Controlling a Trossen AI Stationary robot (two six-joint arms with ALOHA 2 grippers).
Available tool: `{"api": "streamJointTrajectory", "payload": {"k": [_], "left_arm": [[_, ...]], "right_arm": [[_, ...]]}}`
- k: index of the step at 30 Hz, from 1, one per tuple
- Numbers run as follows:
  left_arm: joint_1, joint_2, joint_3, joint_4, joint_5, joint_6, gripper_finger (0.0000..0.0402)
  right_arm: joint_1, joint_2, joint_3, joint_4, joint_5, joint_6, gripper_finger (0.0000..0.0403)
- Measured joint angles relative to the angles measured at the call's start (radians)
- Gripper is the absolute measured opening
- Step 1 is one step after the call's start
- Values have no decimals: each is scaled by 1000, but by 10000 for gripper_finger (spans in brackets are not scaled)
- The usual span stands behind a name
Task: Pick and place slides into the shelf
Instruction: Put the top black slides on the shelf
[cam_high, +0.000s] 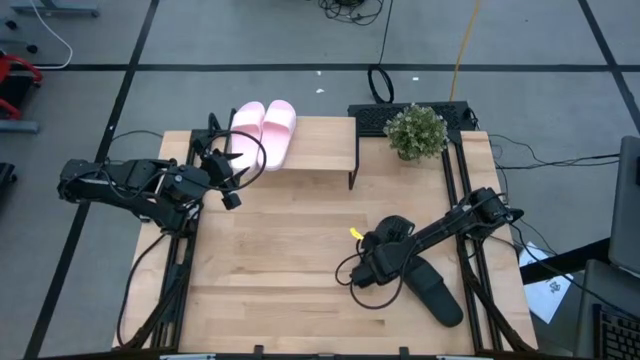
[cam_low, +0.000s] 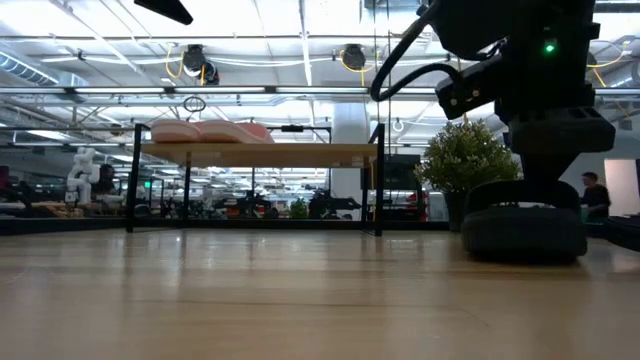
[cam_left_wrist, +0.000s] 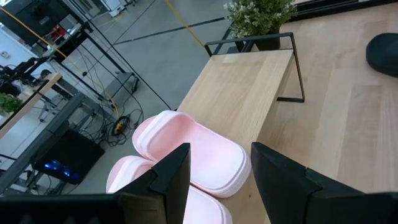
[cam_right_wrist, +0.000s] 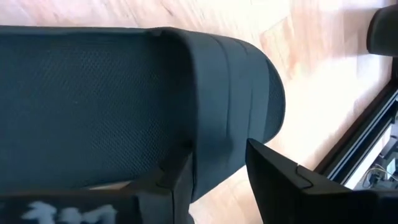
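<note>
Slides first: the right gripper sits low over a black slide, one finger down beside its edge and the other running under it, still part open around that slide's strap, just above the tabletop. The second black slide lies just beside it. My worry: an edge pinch on a floppy strap could let it sag, twist or slip out on the way to the shelf. Well away, the left gripper hangs open just above the pink slides already up there, so a wide carry could bump them.
</note>
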Motion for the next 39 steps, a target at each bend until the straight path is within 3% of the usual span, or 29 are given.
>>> {"api": "streamJointTrajectory", "payload": {"k": [5,12,24,33,39], "left_arm": [[0,0,0,0,0,-2,175],[0,0,0,0,1,-2,175],[0,0,0,0,0,-2,175],[0,0,0,-2,-24,-4,175],[-9,-10,0,-55,-146,-2,175]], "right_arm": [[-2,0,-11,3,3,-9,101],[-2,0,-33,7,10,-30,11],[36,0,42,-108,60,-13,3],[85,-37,257,-171,269,-55,1],[55,-41,386,-170,548,-261,1]]}}
